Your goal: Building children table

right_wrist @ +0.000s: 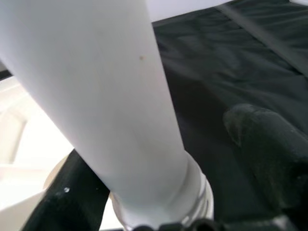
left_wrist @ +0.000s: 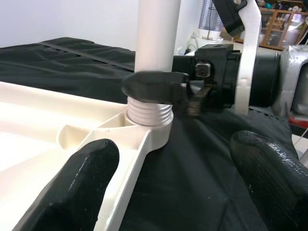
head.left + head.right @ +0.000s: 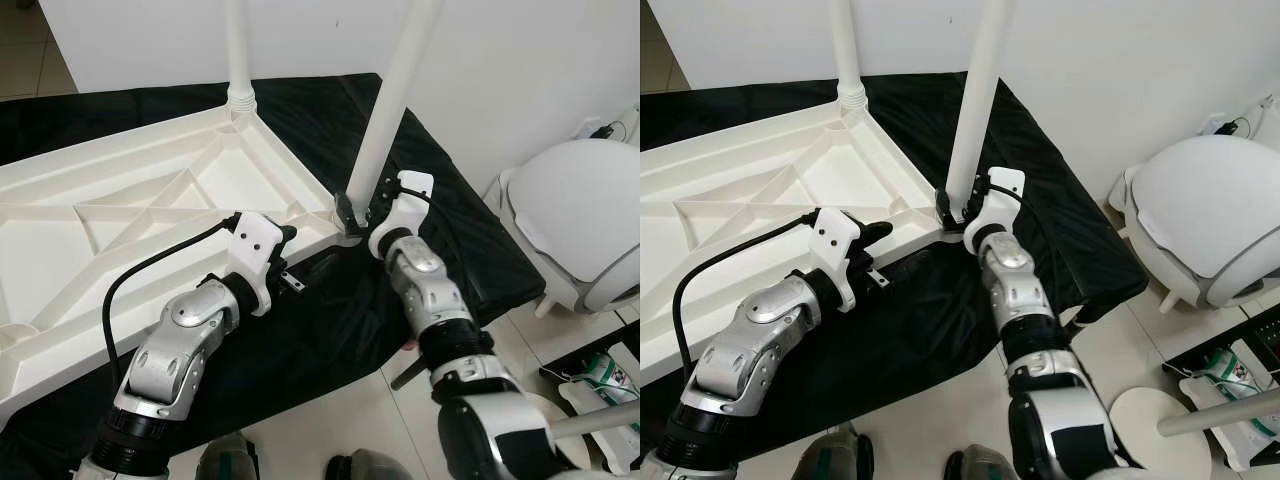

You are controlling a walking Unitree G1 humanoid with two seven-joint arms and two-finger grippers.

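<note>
White moulded plastic, the upturned tabletop (image 3: 130, 215) lies on a black cloth (image 3: 460, 230), which is spread over a low surface against the wall. Its ribbed underside faces up, a lattice of thin walls and triangles, glossy and hard. It looks light for its size and stiff enough not to sag, but slick, so it would likely slide on the cloth if pushed sideways.

One leg (image 3: 238, 50) already stands upright in the far corner socket. A second leg (image 3: 395, 95), a smooth round white tube, leans out of the near right corner socket (image 2: 149, 122), where a band of screw threads shows just above the collar.

The right gripper (image 3: 358, 212) has its black fingers open around the base of this tube, just above the threads. A low hold seems the sensible one, since the tube is hollow-looking and slippery, and a grip higher up would lever against the socket.

The left gripper (image 3: 290, 262) hovers with fingers spread at the tabletop's near edge, just beside that corner and gripping nothing. My guess is that it could steady the rim while the leg is turned.

A rounded white chair (image 3: 580, 225) sits on the tiled floor (image 3: 340, 420) to the right.
</note>
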